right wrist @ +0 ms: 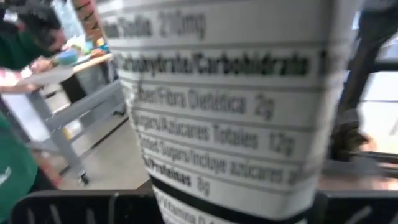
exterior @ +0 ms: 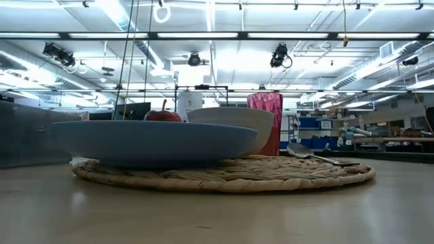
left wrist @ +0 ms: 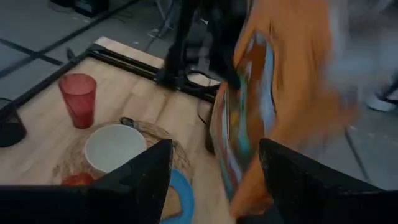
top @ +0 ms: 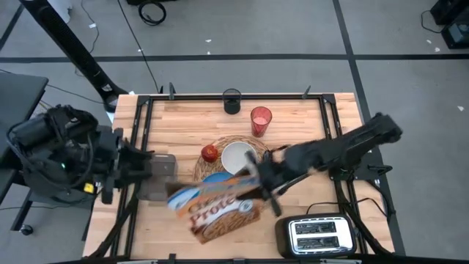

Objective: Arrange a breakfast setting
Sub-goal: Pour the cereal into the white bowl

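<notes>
Most of the setting was laid at centre frame: plate (top: 216,178), bowl (top: 238,158), apple (top: 210,152) and spoon (exterior: 315,155) on the mat (exterior: 271,177), cup (top: 261,119) just above. The right gripper (top: 258,178) pinched a cereal box (top: 220,205), seemingly for pouring; the left gripper (left wrist: 211,180) was spread.

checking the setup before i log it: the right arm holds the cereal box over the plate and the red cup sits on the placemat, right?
Not quite: the red cup stands on the bare table, off the placemat, as the high view shows. The right gripper does hold the cereal box over the plate.
</notes>
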You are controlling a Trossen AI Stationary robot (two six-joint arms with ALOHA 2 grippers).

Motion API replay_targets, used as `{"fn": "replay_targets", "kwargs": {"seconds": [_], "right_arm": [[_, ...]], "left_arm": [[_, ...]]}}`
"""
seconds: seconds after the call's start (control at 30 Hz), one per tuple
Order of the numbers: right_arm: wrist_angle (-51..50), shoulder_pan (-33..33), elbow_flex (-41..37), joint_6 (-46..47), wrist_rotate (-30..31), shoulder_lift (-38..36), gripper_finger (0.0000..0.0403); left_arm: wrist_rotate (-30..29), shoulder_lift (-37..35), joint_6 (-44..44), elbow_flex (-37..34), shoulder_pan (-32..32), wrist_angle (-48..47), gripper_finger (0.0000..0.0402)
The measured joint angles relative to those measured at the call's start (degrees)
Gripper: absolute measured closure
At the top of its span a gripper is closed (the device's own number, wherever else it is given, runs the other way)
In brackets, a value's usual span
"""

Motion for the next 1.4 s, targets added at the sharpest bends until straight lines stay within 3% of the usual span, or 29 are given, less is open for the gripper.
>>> {"fn": "replay_targets", "kwargs": {"seconds": [0.23,0.57,0.77,1.2,1.27,1.4], "right_arm": [[-6.57,-0.08,0.0,-3.22,8.88,-10.82,0.0317],[-7.9,-0.52,0.02,-8.12,8.04,-18.33,0.0317],[-12.47,-0.4,0.03,-9.27,8.49,-19.52,0.0317],[-18.88,0.41,-0.02,-10.98,11.58,-21.9,0.0317],[-18.43,0.47,-0.02,-11.18,12.2,-22.02,0.0317],[-14.81,0.33,-0.02,-11.06,15.65,-20.84,0.0318]], "left_arm": [[-0.13,3.86,1.73,0.0,4.77,4.89,0.0124],[0.88,9.38,31.53,-0.02,18.78,24.06,0.0053],[15.19,13.18,42.78,-0.02,26.21,33.26,0.0049],[36.06,14.59,41.65,-0.02,30.83,36.42,0.0049],[35.52,14.65,41.85,0.0,31.49,37.01,0.0049],[26.65,15.48,43.58,0.02,32.96,36.68,0.0049]]}}
